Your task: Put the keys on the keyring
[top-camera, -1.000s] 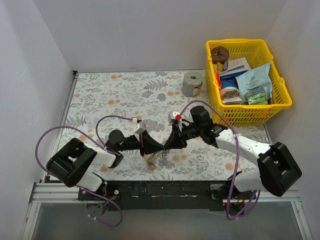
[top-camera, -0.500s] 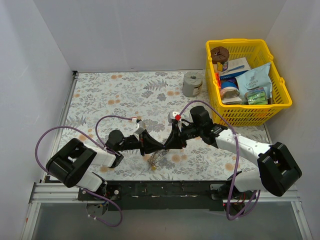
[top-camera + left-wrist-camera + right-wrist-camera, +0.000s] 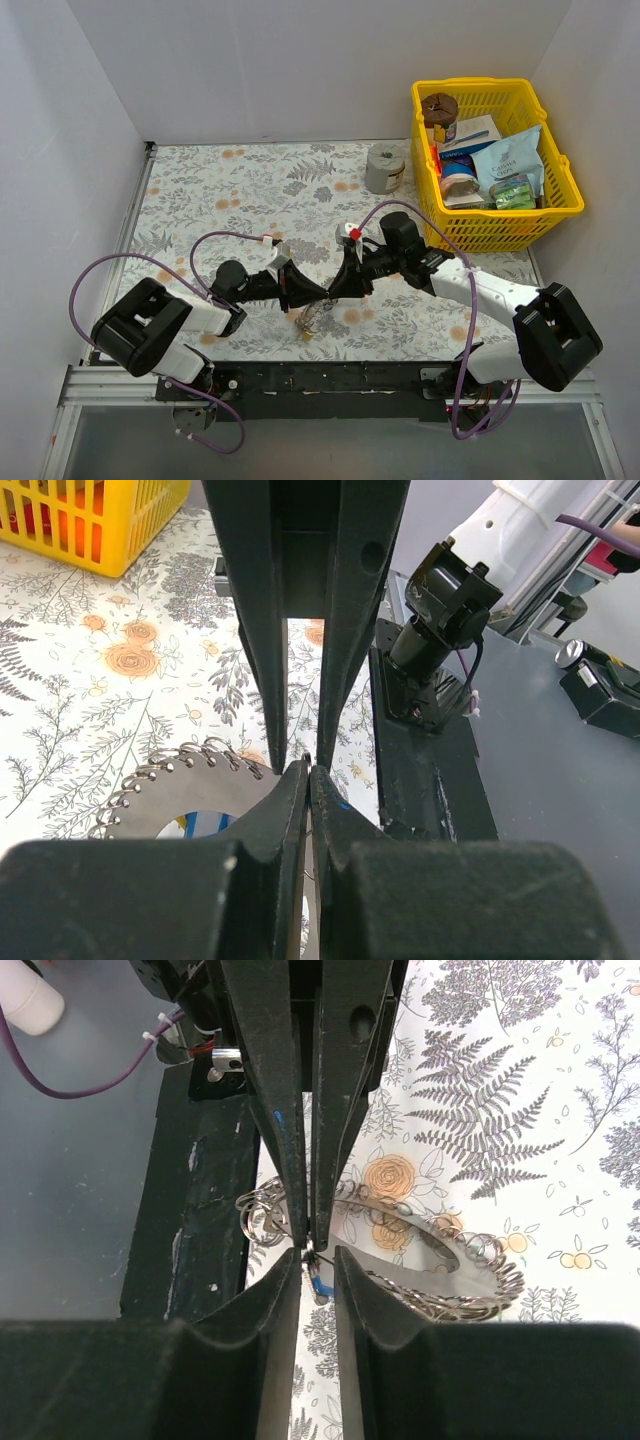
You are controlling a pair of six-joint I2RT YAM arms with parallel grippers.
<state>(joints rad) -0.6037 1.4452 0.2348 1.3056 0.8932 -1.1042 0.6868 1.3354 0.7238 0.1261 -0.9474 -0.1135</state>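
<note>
Left gripper [image 3: 308, 770] is pinched shut, nose to nose with the right gripper [image 3: 318, 1255], whose jaws stand a sliver apart. A blue key [image 3: 318, 1282] (probably) sits in the gap, grip unclear. The keyring [image 3: 420, 1260] hangs just beneath, handy for threading.

Robot lab cell: white partition walls [image 3: 300, 60], floral-cloth table [image 3: 230, 200], aluminium mounting rail [image 3: 120, 385].

I count two grippers, the left gripper [image 3: 318, 294] and the right gripper [image 3: 341, 290], one keyring [image 3: 430, 1265], one grey roll [image 3: 384, 168] and one yellow basket [image 3: 480, 85]. I can make out only one blue key [image 3: 318, 1282].
</note>
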